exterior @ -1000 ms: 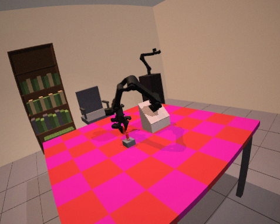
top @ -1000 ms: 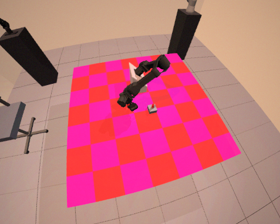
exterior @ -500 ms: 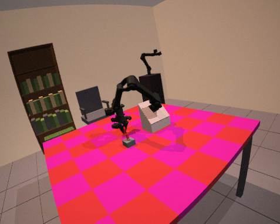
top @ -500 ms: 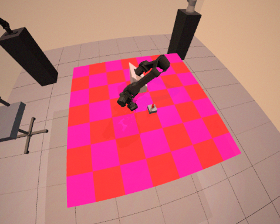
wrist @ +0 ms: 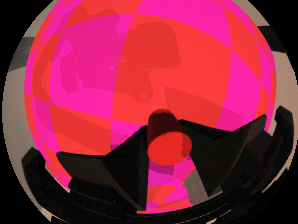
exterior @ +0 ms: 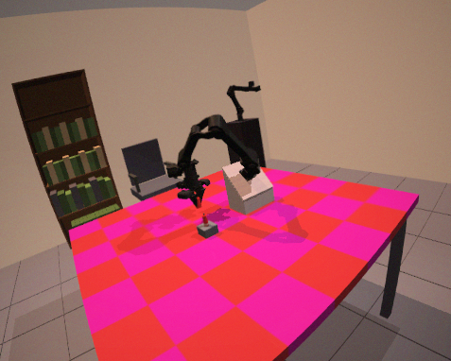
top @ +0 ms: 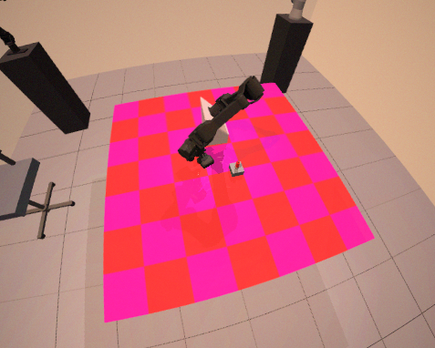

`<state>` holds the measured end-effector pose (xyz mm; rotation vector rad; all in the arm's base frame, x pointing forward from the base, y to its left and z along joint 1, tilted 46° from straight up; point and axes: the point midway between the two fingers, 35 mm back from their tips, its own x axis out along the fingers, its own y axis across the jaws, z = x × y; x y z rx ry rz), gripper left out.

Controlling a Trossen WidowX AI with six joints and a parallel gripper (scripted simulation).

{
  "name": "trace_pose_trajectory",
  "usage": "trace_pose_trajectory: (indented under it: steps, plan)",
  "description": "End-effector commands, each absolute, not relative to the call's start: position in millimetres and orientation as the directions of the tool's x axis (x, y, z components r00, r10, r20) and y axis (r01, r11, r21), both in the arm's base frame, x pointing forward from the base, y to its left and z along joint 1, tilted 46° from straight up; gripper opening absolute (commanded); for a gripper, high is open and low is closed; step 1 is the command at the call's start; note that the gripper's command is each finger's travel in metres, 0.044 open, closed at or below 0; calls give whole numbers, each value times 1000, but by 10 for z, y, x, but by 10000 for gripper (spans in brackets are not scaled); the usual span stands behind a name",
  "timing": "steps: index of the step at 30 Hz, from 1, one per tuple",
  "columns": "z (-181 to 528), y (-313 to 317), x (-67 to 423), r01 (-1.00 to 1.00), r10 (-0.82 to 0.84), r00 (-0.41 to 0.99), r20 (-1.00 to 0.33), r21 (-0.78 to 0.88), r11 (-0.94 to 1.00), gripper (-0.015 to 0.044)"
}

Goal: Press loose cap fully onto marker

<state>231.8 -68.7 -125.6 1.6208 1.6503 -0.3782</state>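
The marker [top: 237,165] [exterior: 205,220] stands upright, its red tip up, in the small grey holder block [top: 236,171] [exterior: 207,231]. My gripper [exterior: 199,204] [wrist: 163,126] points down and is shut on the red cap [exterior: 199,201] [wrist: 170,148]. The cap is upright between the fingertips, its round end facing the wrist camera. It looks slightly above the table, behind and a little left of the marker in the exterior view. The marker is not clearly visible in the wrist view. In the top view the hand hides the cap.
A white wedge-shaped block [top: 222,134] [exterior: 260,199] stands beside the arm's base, behind the holder block in the exterior view. The checkered table [top: 204,269] [exterior: 240,279] carries the arm's shadows. A chair [top: 10,189] [exterior: 145,161] and dark pedestals stand off the table.
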Motion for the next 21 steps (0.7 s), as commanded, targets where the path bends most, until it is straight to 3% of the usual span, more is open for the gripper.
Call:
trace_pose_trajectory:
  steps: [1,21]
  plan:
    - [-1165,-785,2317,939,706,118,-699,310,150,0]
    - [-618,-666,2669,940,697,119,-707,306,149,0]
